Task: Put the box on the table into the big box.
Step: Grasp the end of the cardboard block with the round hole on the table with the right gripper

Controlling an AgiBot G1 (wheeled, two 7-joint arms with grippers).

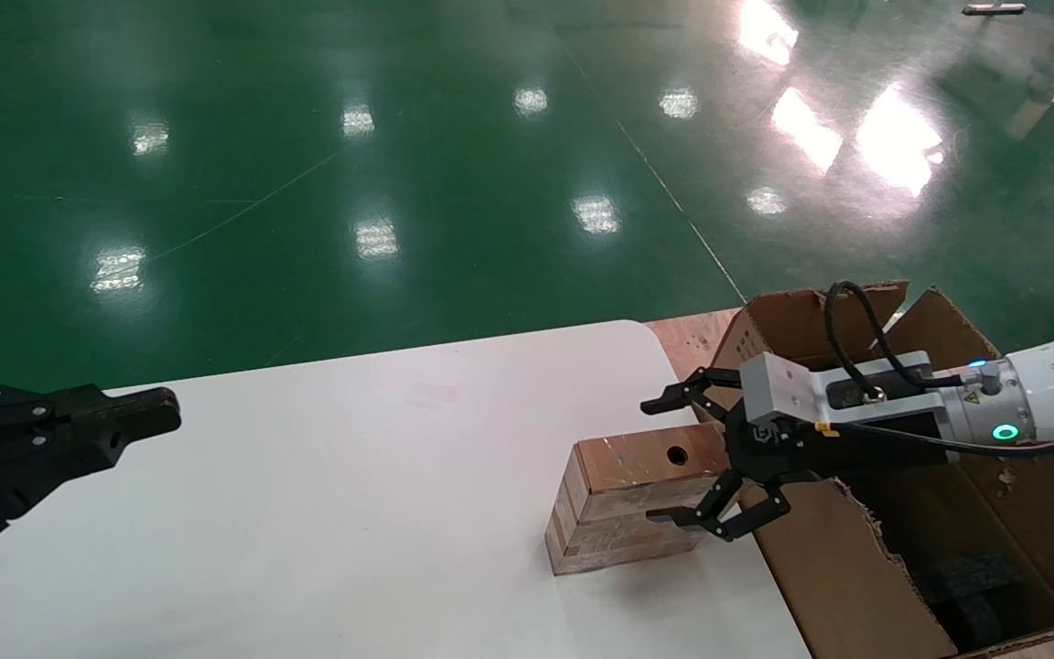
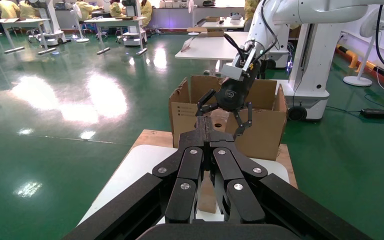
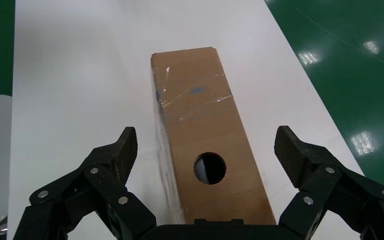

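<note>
Right wrist view: glossy taped brown box [image 3: 207, 132], round hole uppermost, between the right gripper's [image 3: 207, 147] spread fingers.

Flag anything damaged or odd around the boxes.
The big carton has ragged, torn flap edges beside the table. The small box has a round hole in its top and wrinkled tape. The right gripper straddles it, open.

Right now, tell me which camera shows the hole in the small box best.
The right wrist view: the hole sits large and unobstructed on top of the box, between the open right gripper's fingers. The head view shows it small. In the left wrist view it shows small, just past the left gripper's tips.
</note>
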